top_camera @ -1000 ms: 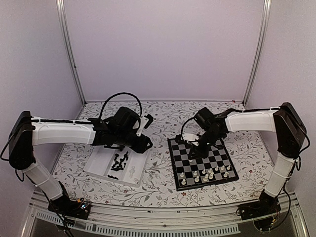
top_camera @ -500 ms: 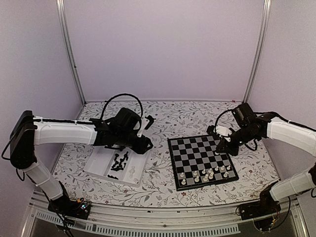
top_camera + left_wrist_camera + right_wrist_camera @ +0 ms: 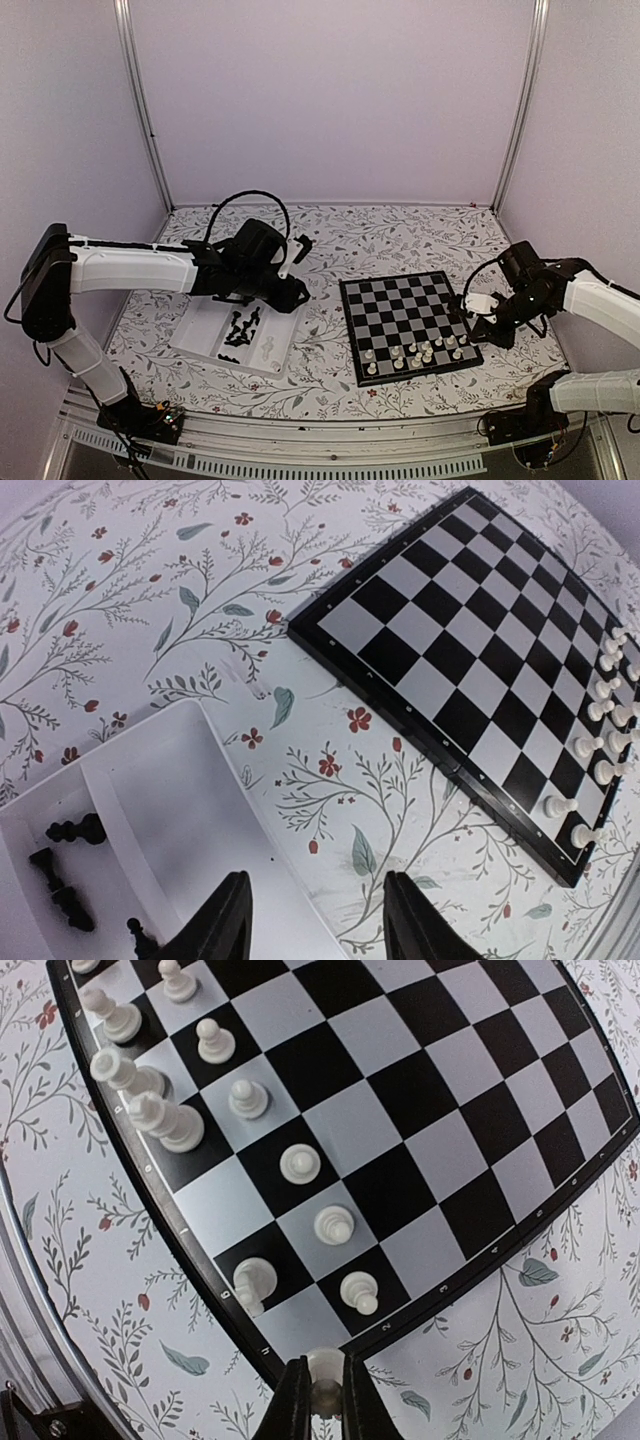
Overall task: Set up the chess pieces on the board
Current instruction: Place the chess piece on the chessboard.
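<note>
Right jaws pinched on white piece [image 3: 324,1368], right gripper [image 3: 322,1405] low, just off board's [image 3: 400,1090] right edge, arm folded, left gripper [image 3: 318,920] jaws half apart, empty, over tray [image 3: 190,810] rim, arm stretched, black pieces [image 3: 62,872] in tray

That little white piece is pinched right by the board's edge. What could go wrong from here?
The white piece is tiny and held only between the fingertips of the right tool; it could slip or tilt on release. On the board, other white pieces stand packed nearby, so the wide tool might topple them when lowering. The black pieces lie jumbled in the tray below the open left tool, which makes them awkward to pick up.
</note>
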Available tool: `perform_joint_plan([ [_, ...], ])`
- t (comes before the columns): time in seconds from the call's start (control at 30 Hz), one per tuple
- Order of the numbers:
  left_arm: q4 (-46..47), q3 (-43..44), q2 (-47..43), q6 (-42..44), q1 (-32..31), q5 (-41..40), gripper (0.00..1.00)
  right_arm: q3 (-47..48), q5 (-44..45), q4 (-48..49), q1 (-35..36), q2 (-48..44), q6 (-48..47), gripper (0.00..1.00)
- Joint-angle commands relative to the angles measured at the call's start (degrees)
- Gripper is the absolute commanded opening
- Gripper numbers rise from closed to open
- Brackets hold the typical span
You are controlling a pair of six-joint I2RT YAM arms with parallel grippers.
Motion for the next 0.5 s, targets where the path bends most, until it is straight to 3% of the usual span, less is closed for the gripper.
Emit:
perform_joint_plan([
  [0.0,0.04,1.09,0.87,0.01,0.12,0.28,0.47,-1.47,0.06,-3.66,-0.11,-1.12,-3.29,0.05],
  [0.47,-0.28,0.26,0.36,-0.48,0.12,0.08,0.47,-1.76,-2.49,0.98,-0.13,6.17,-3.81,0.08],
])
